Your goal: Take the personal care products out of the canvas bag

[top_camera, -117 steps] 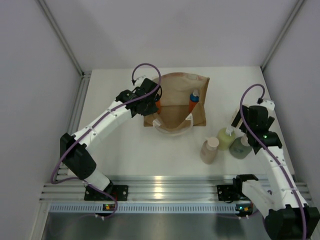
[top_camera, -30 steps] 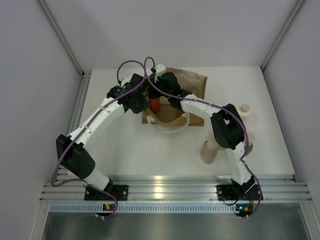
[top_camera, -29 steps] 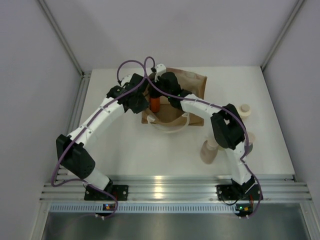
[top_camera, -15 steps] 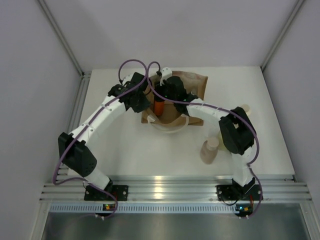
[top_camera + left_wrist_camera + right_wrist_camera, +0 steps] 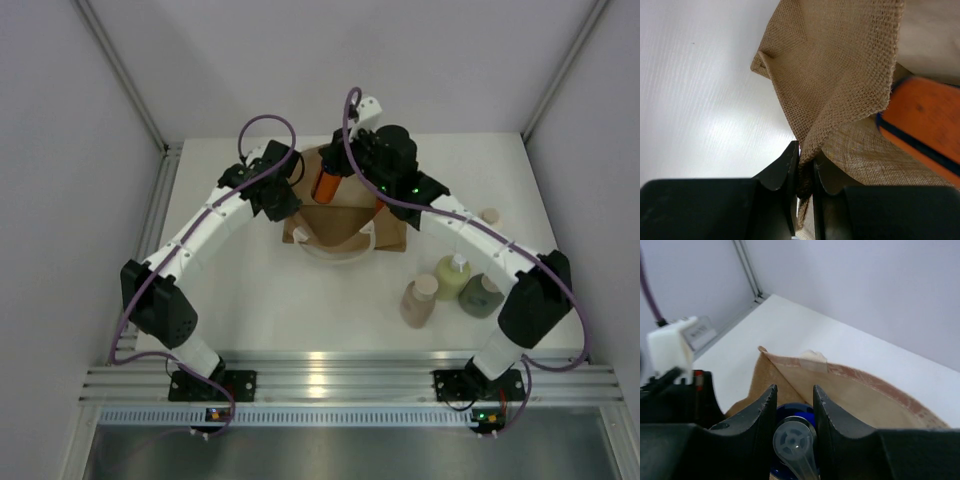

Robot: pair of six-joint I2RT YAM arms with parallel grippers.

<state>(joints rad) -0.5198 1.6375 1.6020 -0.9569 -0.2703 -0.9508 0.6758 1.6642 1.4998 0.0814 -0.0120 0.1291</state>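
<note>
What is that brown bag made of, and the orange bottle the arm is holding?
The bag looks like coarse, loosely woven cloth, perhaps burlap: single threads show, it is matte tan and folds softly. The orange bottle looks like smooth plastic with a slight sheen and a dark blue band, though the close view is blurred.

The tan canvas bag (image 5: 392, 232) is sitting at upper centre of the top view, mouth gaping, white handles looping toward the bottom, with the left gripper (image 5: 805, 172) pinching its left edge. One blue-capped orange bottle (image 5: 327, 183) is hanging tilted above the mouth in the right gripper (image 5: 794, 400). A second orange bottle (image 5: 381, 208) is standing inside at the right. The yellow-green bottle (image 5: 452, 277), dark green bottle (image 5: 481, 296) and pinkish-beige bottle (image 5: 419, 301) are standing clustered at lower right, and the cream bottle (image 5: 490, 215) is standing apart above them.
</note>
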